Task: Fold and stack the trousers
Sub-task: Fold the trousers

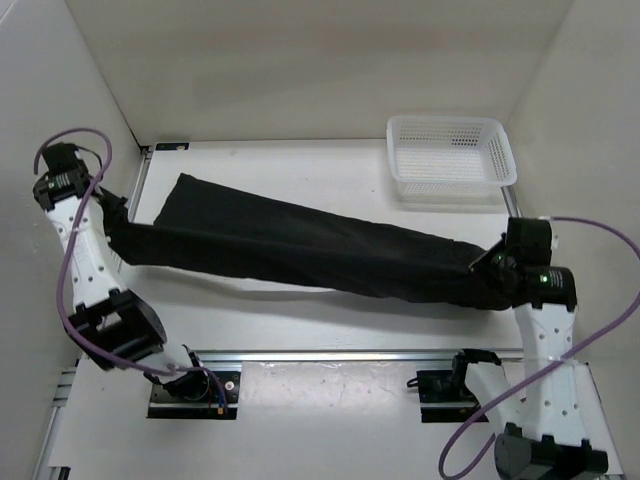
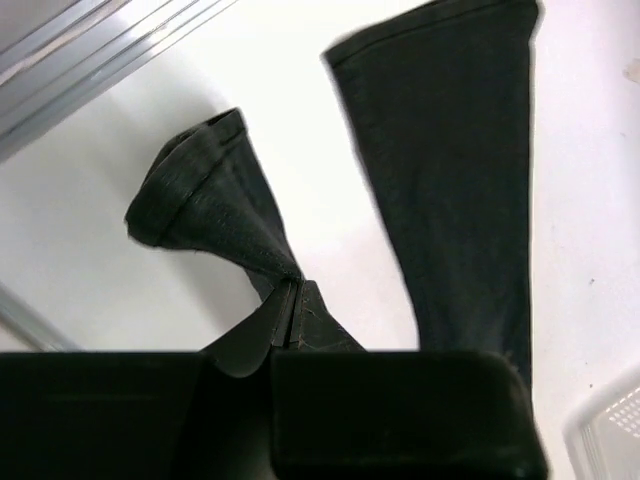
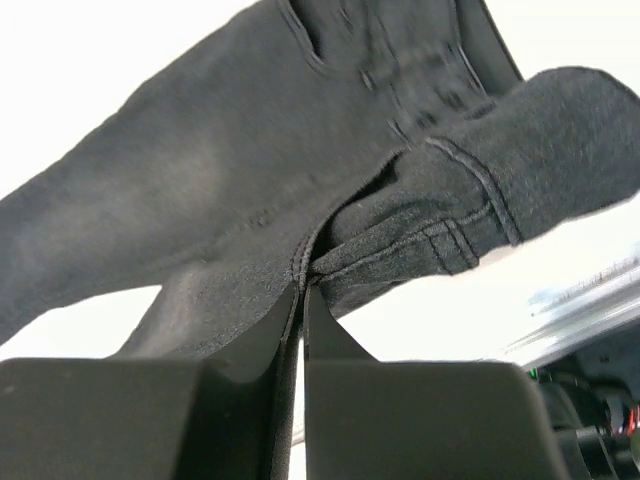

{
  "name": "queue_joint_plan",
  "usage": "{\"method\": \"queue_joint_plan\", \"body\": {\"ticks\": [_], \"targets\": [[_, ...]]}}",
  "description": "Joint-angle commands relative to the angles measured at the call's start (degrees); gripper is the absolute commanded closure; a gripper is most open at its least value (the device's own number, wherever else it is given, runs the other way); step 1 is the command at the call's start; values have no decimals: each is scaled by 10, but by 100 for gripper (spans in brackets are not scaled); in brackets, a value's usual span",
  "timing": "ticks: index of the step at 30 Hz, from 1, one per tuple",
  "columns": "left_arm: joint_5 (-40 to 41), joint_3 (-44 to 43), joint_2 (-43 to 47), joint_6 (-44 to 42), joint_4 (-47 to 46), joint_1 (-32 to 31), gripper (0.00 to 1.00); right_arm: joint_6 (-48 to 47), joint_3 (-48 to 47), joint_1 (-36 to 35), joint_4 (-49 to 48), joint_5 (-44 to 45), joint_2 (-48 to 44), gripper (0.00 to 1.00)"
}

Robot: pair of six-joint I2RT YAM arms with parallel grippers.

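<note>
The black trousers (image 1: 300, 245) stretch across the table from back left to right, held taut between both arms. My left gripper (image 1: 118, 228) is shut on a leg cuff; in the left wrist view (image 2: 290, 290) the pinched cuff (image 2: 200, 205) bunches above the fingertips and the other leg (image 2: 455, 180) lies flat to the right. My right gripper (image 1: 490, 272) is shut on the waist end; in the right wrist view (image 3: 303, 285) the waistband cloth (image 3: 420, 230) folds over the closed fingertips.
A white mesh basket (image 1: 450, 155) stands at the back right, just behind the right gripper. Metal rails run along the near edge (image 1: 330, 355) and the left edge (image 1: 140, 180). White walls enclose the table on three sides.
</note>
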State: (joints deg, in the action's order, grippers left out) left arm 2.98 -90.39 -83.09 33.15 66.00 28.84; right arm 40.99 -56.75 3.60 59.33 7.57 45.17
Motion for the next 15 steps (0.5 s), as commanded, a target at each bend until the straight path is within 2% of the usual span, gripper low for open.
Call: {"method": "queue_joint_plan", "body": {"ticks": [1, 9, 15], "targets": [[25, -68, -68, -31, -49, -16, 90, -45, -54, 3, -55, 75, 52, 100], [53, -243, -235, -38, -31, -87, 90, -45, -85, 3, -125, 103, 181, 100], [78, -331, -338, -26, -18, -108, 90, -51, -92, 3, -166, 115, 249, 100]]}}
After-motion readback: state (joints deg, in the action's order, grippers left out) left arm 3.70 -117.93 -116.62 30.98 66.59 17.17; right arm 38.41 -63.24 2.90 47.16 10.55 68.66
